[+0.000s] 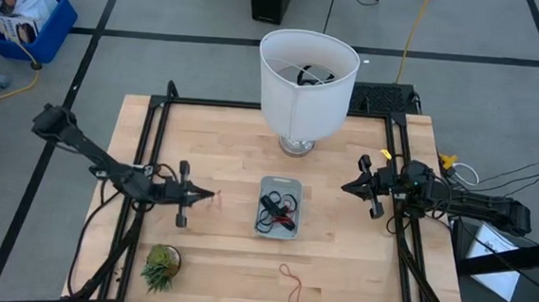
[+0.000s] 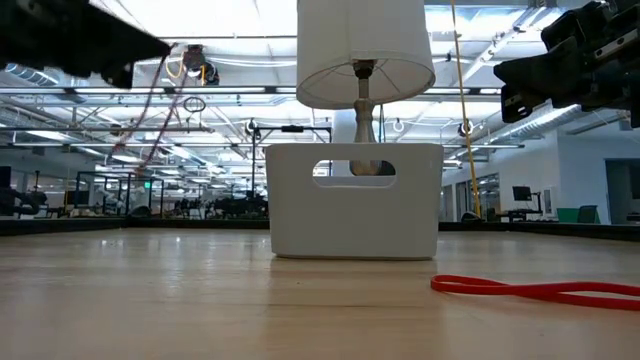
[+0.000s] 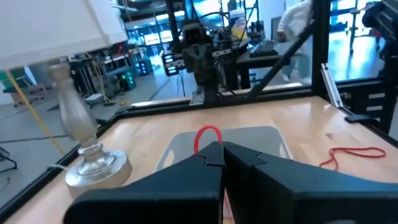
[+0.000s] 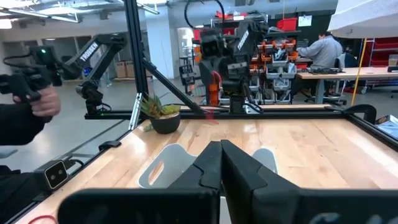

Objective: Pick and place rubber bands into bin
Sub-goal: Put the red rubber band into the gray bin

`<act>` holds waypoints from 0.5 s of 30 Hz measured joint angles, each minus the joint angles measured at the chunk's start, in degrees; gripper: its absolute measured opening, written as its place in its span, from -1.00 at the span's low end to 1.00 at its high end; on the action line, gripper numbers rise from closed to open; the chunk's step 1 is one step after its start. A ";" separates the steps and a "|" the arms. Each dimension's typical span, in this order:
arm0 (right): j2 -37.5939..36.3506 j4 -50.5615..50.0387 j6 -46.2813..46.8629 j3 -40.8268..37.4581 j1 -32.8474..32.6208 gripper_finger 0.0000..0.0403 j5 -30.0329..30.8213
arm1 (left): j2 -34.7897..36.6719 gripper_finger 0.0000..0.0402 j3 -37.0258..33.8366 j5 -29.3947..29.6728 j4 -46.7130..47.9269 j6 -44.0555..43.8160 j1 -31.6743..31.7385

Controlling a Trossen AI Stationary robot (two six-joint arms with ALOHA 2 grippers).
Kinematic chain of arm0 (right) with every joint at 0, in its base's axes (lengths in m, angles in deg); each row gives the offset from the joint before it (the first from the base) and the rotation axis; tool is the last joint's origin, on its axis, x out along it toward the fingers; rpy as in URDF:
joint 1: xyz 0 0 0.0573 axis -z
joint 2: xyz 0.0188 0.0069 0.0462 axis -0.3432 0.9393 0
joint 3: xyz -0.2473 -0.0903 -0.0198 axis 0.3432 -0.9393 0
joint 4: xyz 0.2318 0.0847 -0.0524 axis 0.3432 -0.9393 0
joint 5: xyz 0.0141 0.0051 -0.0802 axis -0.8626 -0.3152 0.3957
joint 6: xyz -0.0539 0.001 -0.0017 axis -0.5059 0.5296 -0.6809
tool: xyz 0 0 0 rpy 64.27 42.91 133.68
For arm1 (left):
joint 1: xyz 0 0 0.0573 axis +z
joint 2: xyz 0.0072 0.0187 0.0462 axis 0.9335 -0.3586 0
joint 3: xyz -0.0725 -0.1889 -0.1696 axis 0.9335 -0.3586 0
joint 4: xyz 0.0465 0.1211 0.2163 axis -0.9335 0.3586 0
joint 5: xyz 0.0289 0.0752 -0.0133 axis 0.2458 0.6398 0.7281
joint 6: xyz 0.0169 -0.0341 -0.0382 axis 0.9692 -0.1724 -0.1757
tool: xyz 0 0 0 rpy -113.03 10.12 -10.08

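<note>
My left gripper hovers left of the bin and is shut on a red-orange rubber band. The bin, a pale shallow tray at the table's middle, holds black and red bands. It also shows in the low view. Another red band lies flat on the table near the front edge, and shows in the low view. My right gripper is shut and empty, raised right of the bin. My left gripper pinches the red band between its two shut fingertips. A small loop of the band sticks out past the tips. The fingers reach level from the table's left toward the bin, and the band is clear of the table.
A tall white lamp stands on its glass base just behind the bin. A small potted plant sits at the front left. A black frame edges the table. A person's hand shows beyond the table.
</note>
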 joint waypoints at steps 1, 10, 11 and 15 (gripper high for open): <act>-0.02 0.01 0.00 0.00 0.00 -0.99 0.00 | 0.00 -1.00 -1.49 -0.01 -2.10 0.13 0.16; -0.02 0.01 -0.15 0.00 0.00 -1.00 0.04 | -0.05 -1.00 -5.87 -0.08 -9.57 -3.29 3.95; 0.01 0.01 -0.15 0.00 0.00 -1.00 0.05 | -0.09 -1.00 -5.43 -0.50 -9.53 -3.99 4.65; 0.00 0.01 -0.17 0.00 0.00 -1.00 0.10 | -0.07 -1.00 -0.96 -4.58 -4.70 -5.30 7.53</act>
